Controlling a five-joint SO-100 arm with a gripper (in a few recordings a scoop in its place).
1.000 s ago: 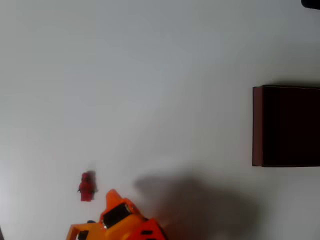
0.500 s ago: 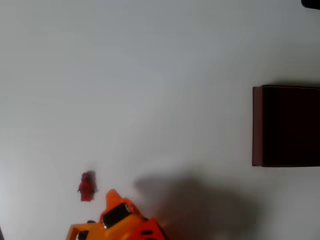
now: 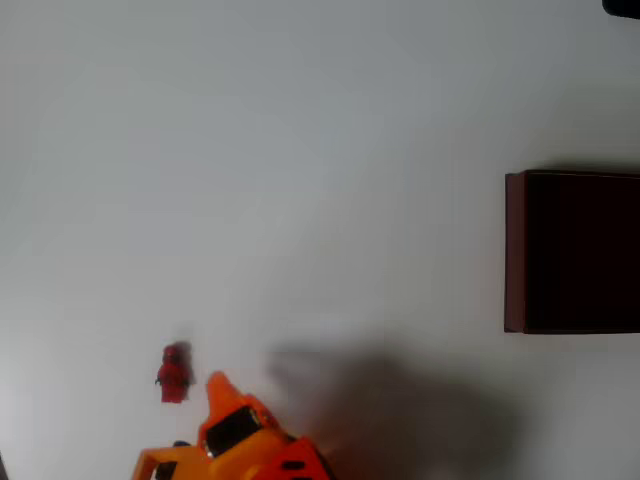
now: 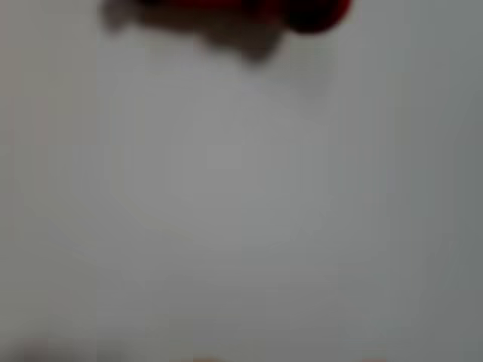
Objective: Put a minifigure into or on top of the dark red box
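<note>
Orange tool (image 3: pixel 222 395) sits at the bottom left of the overhead view; its fingers are apart, though how far is unclear. Just left lies the minifigure (image 3: pixel 173 373) on the counter (image 3: pixel 300 150), the dark red box (image 3: pixel 572 252) at the right edge.

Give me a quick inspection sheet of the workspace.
Surface: plain white table, arm shadow at lower middle.
Job's things: figure lies on the table at lower left, apart from the end effector; a blurred red shape at the top edge of the wrist view is likely the same figure. Box at right edge, open, dark inside, nothing seen in it.
Clutter: nothing seen.
End effector: orange, just right of the figure, not touching; how far open or shut cannot be told.
Cables: nothing seen.
Surroundings: dark object at top right corner.
</note>
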